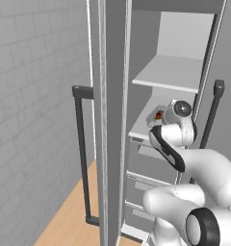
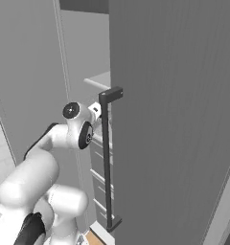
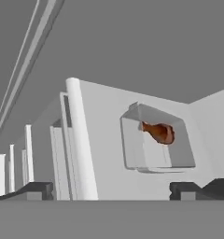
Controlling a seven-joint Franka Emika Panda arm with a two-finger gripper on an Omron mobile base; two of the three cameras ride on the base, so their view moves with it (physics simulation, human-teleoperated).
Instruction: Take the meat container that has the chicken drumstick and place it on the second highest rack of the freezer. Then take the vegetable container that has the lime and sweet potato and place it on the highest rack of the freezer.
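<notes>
The gripper (image 3: 111,190) is released, its two dark fingertips (image 3: 34,190) spread wide at the bottom of the hand view with nothing between them, and it stands clear of the container (image 3: 157,144) in front of it. That pale grey, shallow container lies flat on the lower of the two open white shelves (image 3: 102,140) of the freezer (image 1: 182,57), and the small reddish-brown chicken drumstick (image 3: 159,132) lies inside it toward one wall. No label or writing can be read on the container, the shelves or the doors. In the hand view the shelf's rounded front edge (image 3: 81,140) lies to the left of the container, and bare white shelf surrounds the container on every side. In the left base view the drumstick shows as a small red spot on that lower shelf, just beside the robot's wrist (image 1: 177,125), while the highest rack (image 1: 173,72) above it lies bare. The grey drawers (image 1: 148,178) sit stacked below. The white arm (image 1: 199,173) rises from the base, bends at the elbow and reaches forward into the narrow opening between the open door (image 1: 110,120) with its long dark handle (image 1: 81,153) on one side and the grey panel (image 2: 174,119) with a second dark bar handle (image 2: 106,158) on the other.
</notes>
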